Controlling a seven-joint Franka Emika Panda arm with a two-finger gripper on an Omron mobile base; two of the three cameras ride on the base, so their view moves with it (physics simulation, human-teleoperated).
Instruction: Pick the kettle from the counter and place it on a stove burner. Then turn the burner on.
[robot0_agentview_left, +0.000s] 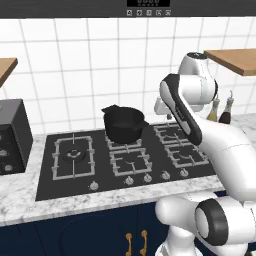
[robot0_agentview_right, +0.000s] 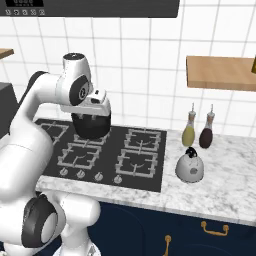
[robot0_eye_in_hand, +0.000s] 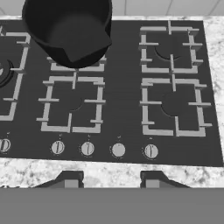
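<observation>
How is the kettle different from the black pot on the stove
The kettle is shiny silver with a dark knob on top; the black pot is matte black and open-topped. The kettle is clearly smaller than the pot. The kettle stands on the marbled counter right of the cooktop; the pot sits on a rear burner. Both stand upright and untouched by the gripper.

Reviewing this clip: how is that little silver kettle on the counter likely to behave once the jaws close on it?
The kettle looks like rigid polished metal, so it should hold its shape but may be slippery. Its rounded body gives flat jaws little purchase; the dark knob on top seems the safer hold. It sits low and wide on the counter, so a nudge would probably slide it rather than tip it.
</observation>
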